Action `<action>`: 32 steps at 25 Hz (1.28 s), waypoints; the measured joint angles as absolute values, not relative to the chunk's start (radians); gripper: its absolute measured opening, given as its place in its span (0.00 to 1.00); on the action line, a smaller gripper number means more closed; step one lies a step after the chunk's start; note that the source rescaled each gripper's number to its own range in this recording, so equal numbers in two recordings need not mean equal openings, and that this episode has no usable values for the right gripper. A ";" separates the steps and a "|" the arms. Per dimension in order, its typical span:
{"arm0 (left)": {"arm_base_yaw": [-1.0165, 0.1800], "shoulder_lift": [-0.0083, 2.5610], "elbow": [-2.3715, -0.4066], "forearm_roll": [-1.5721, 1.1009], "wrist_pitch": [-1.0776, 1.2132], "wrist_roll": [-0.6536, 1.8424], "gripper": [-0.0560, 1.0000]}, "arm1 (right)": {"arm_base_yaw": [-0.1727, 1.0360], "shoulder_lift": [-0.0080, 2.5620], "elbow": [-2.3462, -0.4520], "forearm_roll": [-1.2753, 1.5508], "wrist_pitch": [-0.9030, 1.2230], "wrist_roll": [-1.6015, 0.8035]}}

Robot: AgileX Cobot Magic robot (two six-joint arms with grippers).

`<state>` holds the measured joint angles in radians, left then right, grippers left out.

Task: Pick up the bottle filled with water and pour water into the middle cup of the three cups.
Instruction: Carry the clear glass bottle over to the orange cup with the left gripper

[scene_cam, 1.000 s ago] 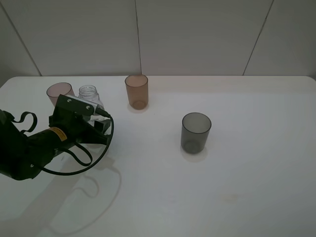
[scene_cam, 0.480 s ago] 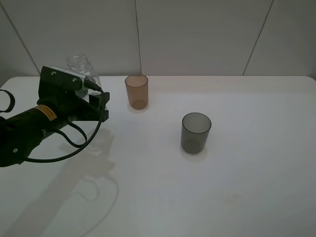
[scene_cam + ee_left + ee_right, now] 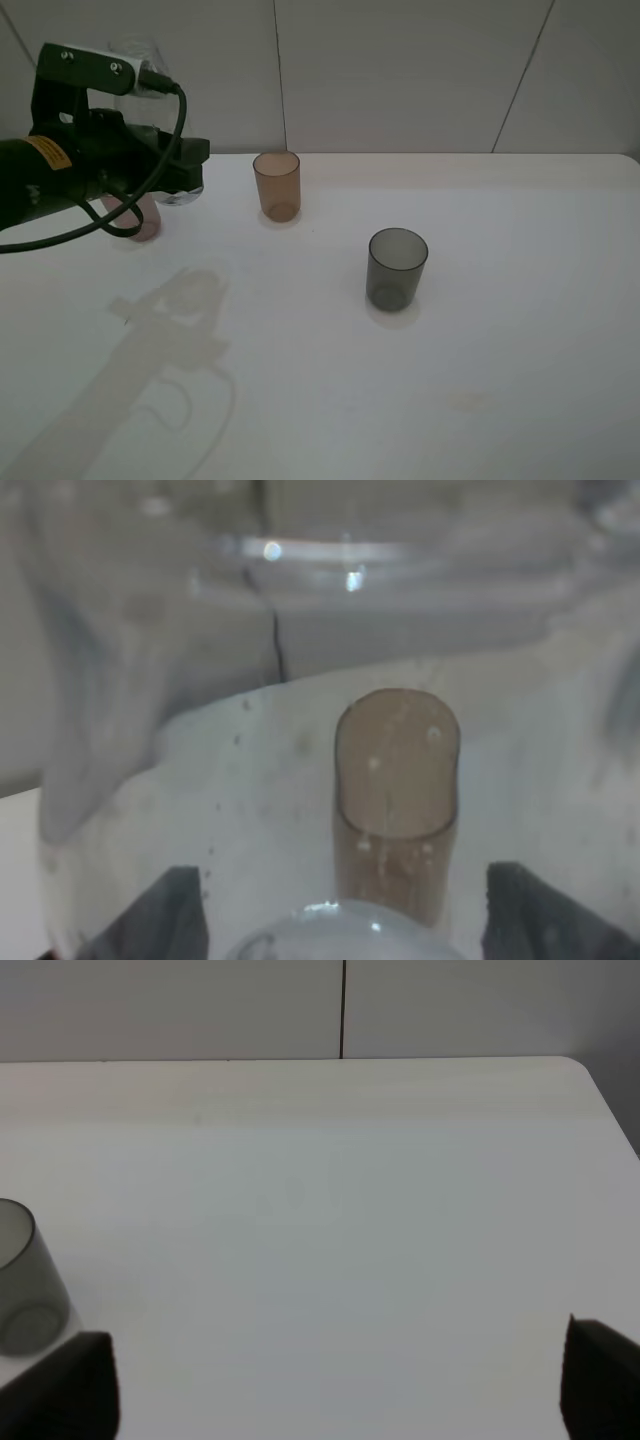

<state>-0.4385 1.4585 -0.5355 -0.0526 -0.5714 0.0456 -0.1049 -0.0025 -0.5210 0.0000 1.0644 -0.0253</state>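
My left gripper [image 3: 180, 165] is shut on the clear glass bottle [image 3: 135, 50] and holds it high above the table's back left. In the left wrist view the bottle [image 3: 200, 680] fills the picture between the dark fingers [image 3: 165, 915]. The amber middle cup [image 3: 277, 185] stands upright to the right of the bottle and lower; it also shows through the glass in the left wrist view [image 3: 397, 790]. The pinkish cup [image 3: 143, 220] is partly hidden behind my left arm. The smoky-grey cup [image 3: 397, 268] stands nearer the middle. My right gripper [image 3: 335, 1380] is open and empty.
The grey cup [image 3: 20, 1285] sits at the edge of the right wrist view, beside one fingertip. The white table [image 3: 480, 360] runs to a grey panelled wall [image 3: 400, 70] at the back. My right arm is out of the exterior view.
My left gripper has lifted the bottle straight up from the table beside the pinkish cup to well above cup height. The cups have not moved.
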 joint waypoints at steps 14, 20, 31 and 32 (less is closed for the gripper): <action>-0.439 1.519 -1.004 0.072 0.057 0.207 0.08 | -0.105 -0.002 -0.521 0.000 1.064 -0.025; -0.439 1.682 -1.198 0.244 0.319 0.210 0.08 | -0.105 -0.002 -0.521 0.000 1.064 -0.025; -0.449 1.849 -1.276 0.428 0.404 0.212 0.08 | -0.105 -0.002 -0.521 0.000 1.064 -0.025; -0.449 1.857 -1.276 0.450 0.400 0.212 0.08 | -0.105 -0.002 -0.521 0.000 1.064 -0.025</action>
